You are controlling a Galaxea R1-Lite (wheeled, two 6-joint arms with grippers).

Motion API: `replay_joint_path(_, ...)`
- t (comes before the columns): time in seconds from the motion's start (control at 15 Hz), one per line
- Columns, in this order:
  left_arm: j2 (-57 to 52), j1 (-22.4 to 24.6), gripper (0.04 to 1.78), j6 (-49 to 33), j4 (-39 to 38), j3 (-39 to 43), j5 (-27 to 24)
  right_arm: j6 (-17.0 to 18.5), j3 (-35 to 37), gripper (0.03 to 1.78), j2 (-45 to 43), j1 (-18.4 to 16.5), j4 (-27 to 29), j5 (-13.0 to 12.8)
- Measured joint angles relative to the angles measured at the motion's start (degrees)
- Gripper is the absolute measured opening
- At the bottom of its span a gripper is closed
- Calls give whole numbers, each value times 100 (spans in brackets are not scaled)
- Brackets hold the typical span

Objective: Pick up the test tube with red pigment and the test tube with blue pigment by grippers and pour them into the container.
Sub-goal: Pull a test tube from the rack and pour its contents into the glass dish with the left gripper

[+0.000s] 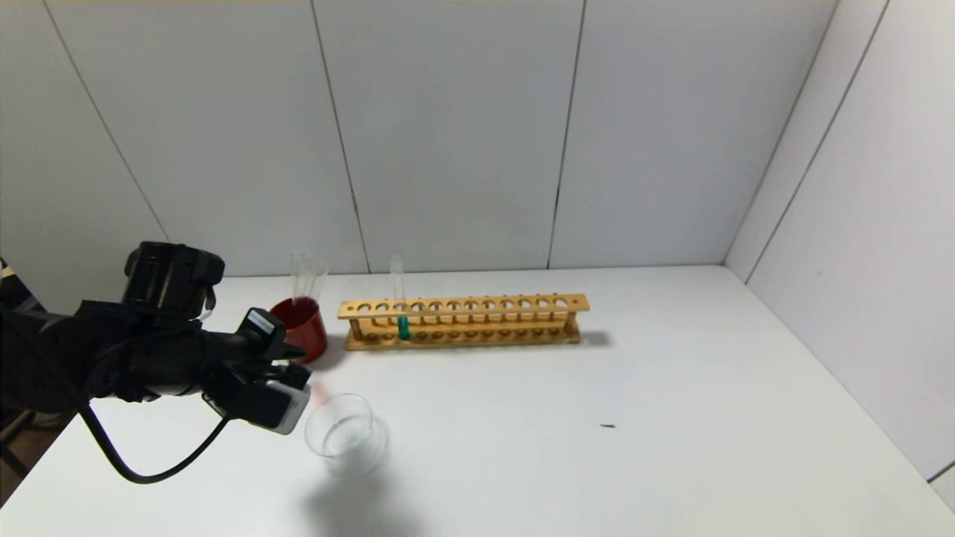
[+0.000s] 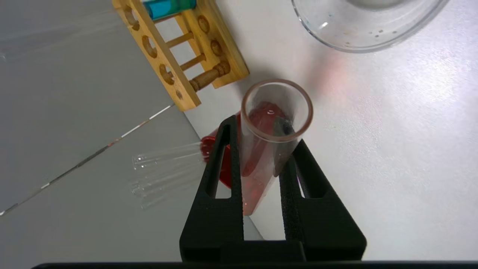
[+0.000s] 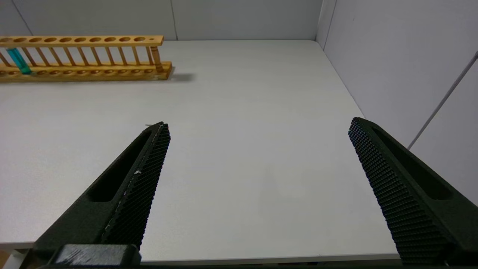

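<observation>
My left gripper (image 1: 297, 363) is shut on the test tube with red pigment (image 2: 257, 164) and holds it tilted, with its open mouth pointing toward the container (image 1: 339, 430). The red liquid lies along the tube's wall. In the head view the tube is only a faint red streak (image 1: 321, 391) just left of the container's rim. The container's rim also shows in the left wrist view (image 2: 354, 39), beyond the tube's mouth. The test tube with blue pigment (image 1: 403, 322) stands upright in the wooden rack (image 1: 462, 322). My right gripper (image 3: 259, 125) is open and empty over the table's front right part, outside the head view.
A dark red cup (image 1: 304, 326) holding colourless tubes (image 1: 307, 277) stands left of the rack, just behind my left gripper. A small dark speck (image 1: 608, 426) lies on the white table. White walls close in the back and right sides.
</observation>
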Motion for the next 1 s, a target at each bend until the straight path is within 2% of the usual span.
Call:
replay_joint_path(0.47, 308, -124, 33, 496, -138, -132, 310, 2, 0, 175, 0, 0, 0, 0)
replay_joint_path(1.0, 610, -492, 33, 544, -149, -210, 841, 0, 0, 175, 0, 0, 0, 0)
